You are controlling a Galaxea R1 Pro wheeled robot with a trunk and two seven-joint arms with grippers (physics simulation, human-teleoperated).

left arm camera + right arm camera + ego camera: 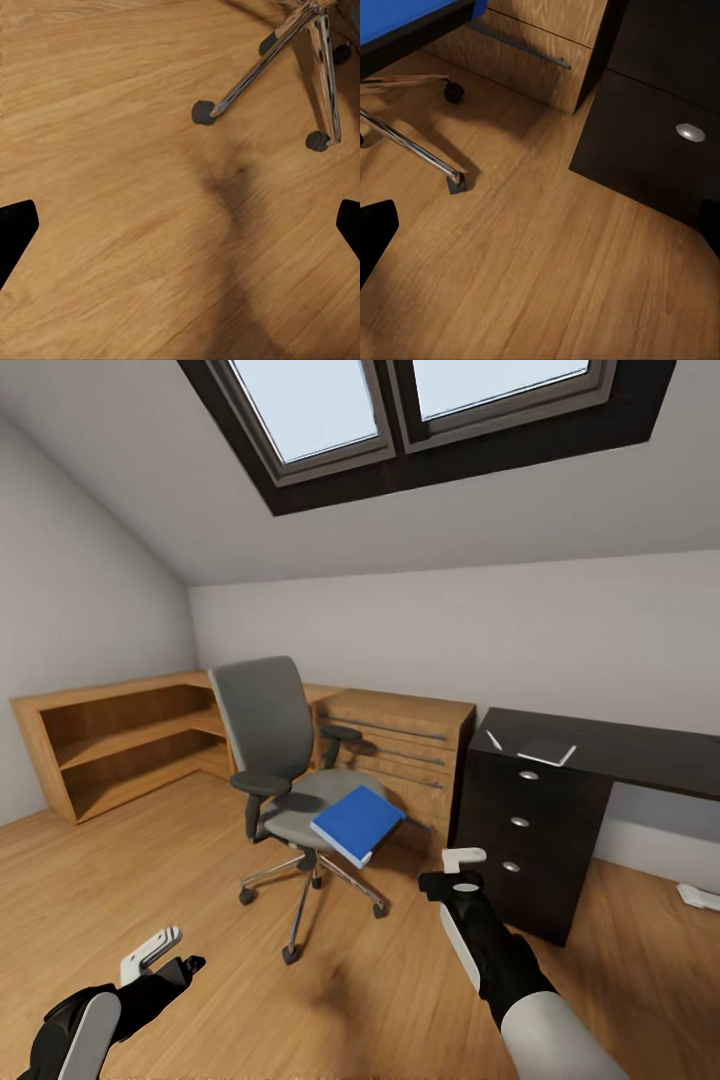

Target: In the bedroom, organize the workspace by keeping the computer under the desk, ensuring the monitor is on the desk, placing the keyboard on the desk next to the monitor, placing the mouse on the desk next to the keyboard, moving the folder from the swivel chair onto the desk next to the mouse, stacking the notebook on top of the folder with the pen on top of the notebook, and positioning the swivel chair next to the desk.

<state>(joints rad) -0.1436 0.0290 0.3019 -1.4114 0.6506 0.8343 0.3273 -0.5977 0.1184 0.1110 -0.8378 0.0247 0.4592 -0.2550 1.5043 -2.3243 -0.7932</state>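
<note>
Blue folder (357,823) lies on the grey swivel chair (268,732) in the head view, tilted, with one corner jutting past the seat's front edge toward the dark table (640,748). A notebook (546,752) and a thin pen (493,741) rest on the table's near end. The right end effector (460,870) hovers over the floor, apart from the folder, and from here I cannot tell how its fingers are set; the left end effector (158,954) hangs low over the wooden floor (120,880), well apart from the chair, fingers spread.

From the left wrist, both dark fingertips sit wide at the frame edges with bare floor between, so it is open and empty; chair legs and castors (202,112) stand near.

From the right wrist, the fingertips are likewise wide apart and empty, with the folder's blue edge (412,15) above a castor.

Risks, as I judge them: the overhanging folder could slide off if nudged, and the chair could roll away on its castors under a sideways push.
</note>
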